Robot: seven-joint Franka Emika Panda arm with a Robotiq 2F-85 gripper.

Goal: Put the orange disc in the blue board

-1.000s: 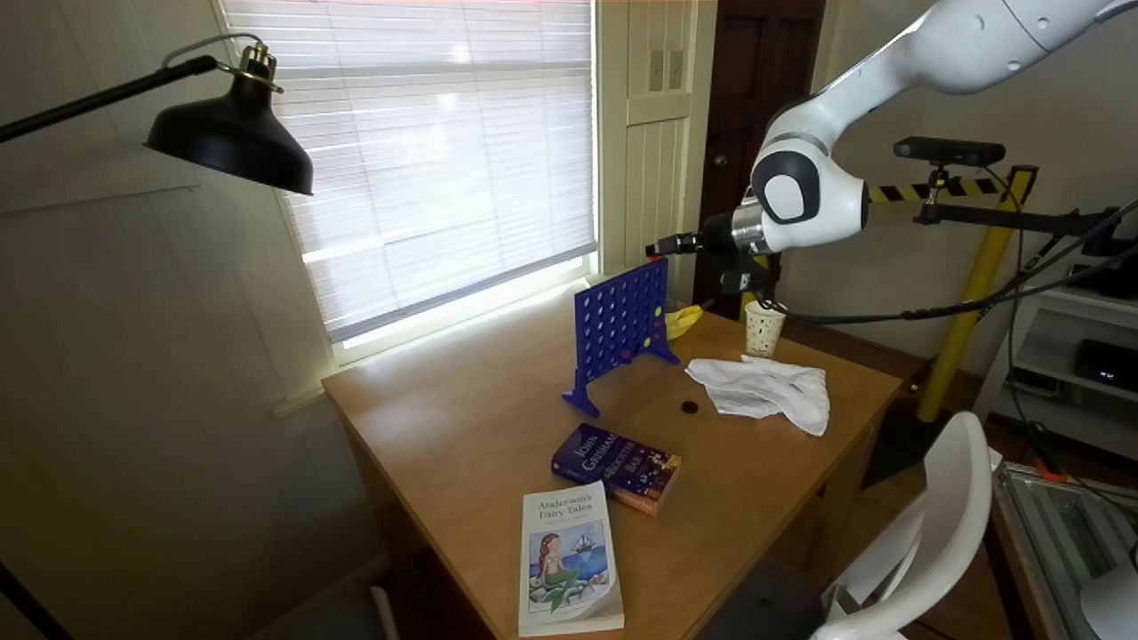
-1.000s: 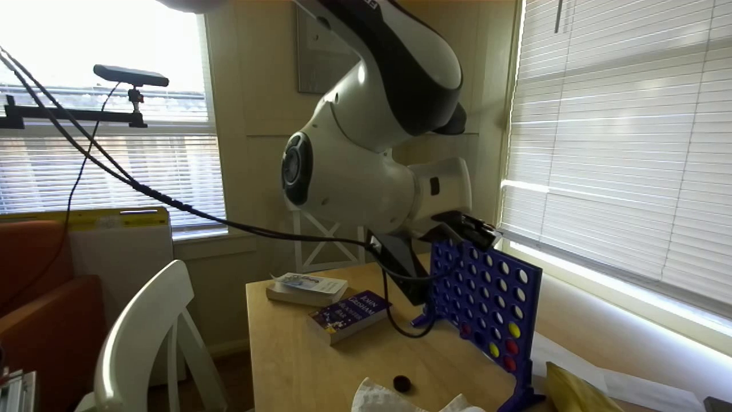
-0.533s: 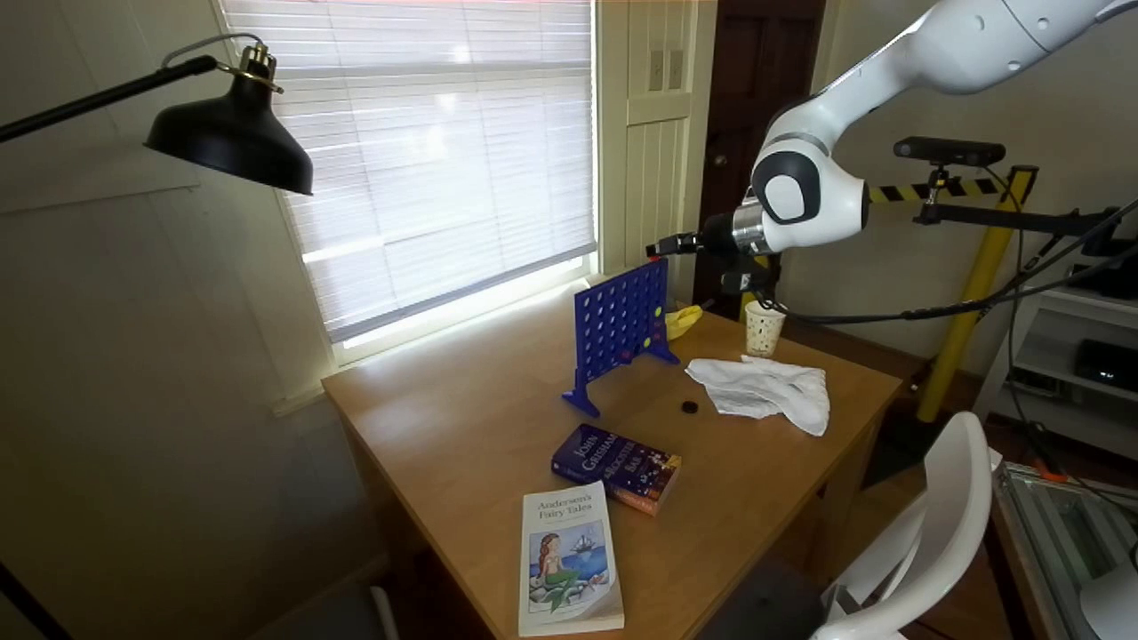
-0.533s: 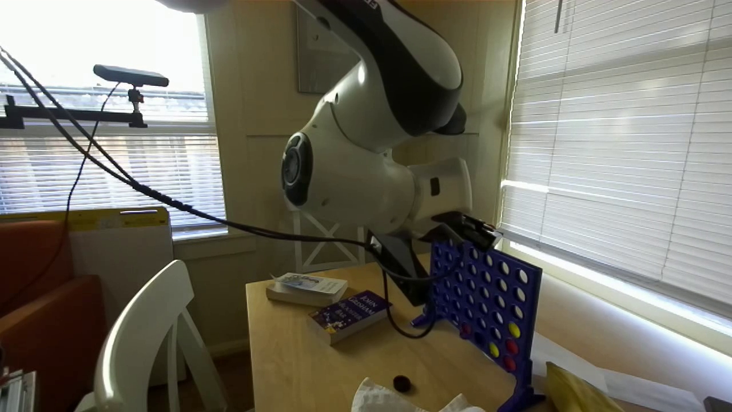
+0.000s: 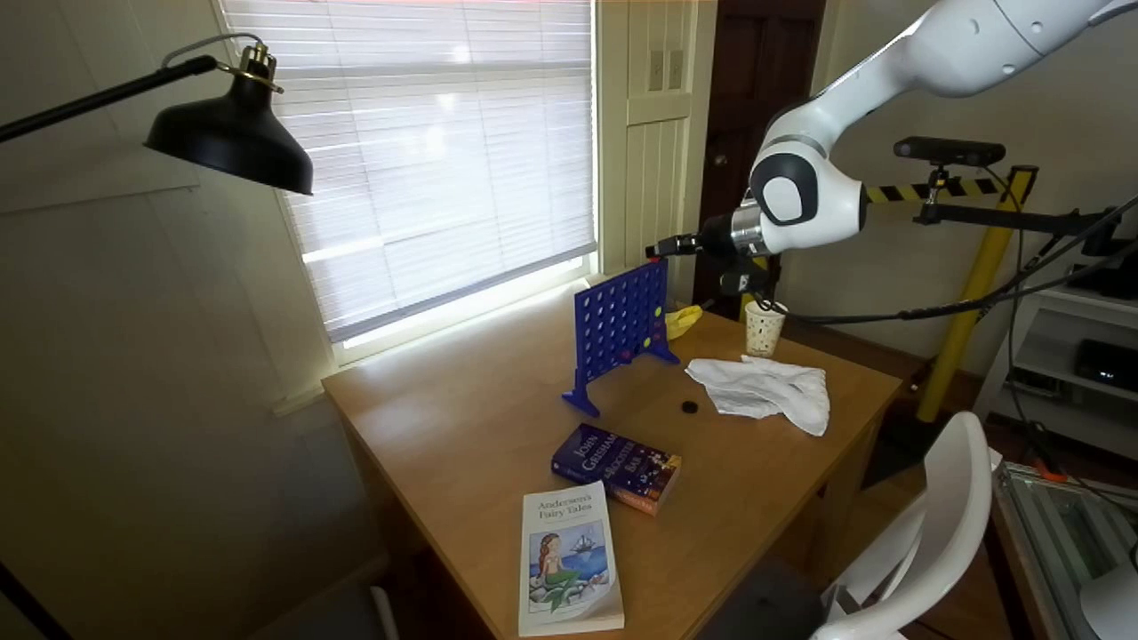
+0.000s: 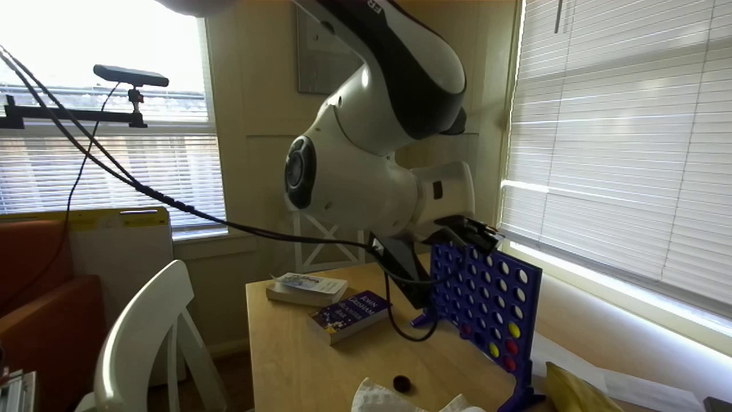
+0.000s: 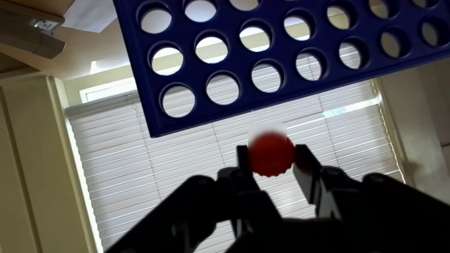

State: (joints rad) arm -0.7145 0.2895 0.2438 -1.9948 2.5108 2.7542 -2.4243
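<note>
The orange disc [image 7: 271,154], reddish in the wrist view and blurred along its upper part there, is gripped by the pincer [image 7: 272,158], whose two tips are drawn in close against either side of it. It is at the top edge of the blue board [image 7: 238,63], which stands upright; whether disc and board touch, I cannot tell. In an exterior view the board's end column holds a yellow disc [image 6: 514,329] above two red discs [image 6: 511,346], and a yellow object [image 6: 575,389] lies just past that end. On the desk [image 5: 471,409], a small black round piece [image 5: 690,407] lies flat near the board and just beside a crumpled white cloth [image 5: 765,391]. Next to the cloth stands a speckled paper cup [image 5: 764,329]. A dark blue paperback [image 5: 616,467] by John Grisham lies near the board, with a pale copy of Andersen's Fairy Tales [image 5: 572,560] just beside it. A white chair [image 5: 947,533] stands beside the desk, and a black lamp [image 5: 233,133] hangs near white blinds [image 5: 444,160].
</note>
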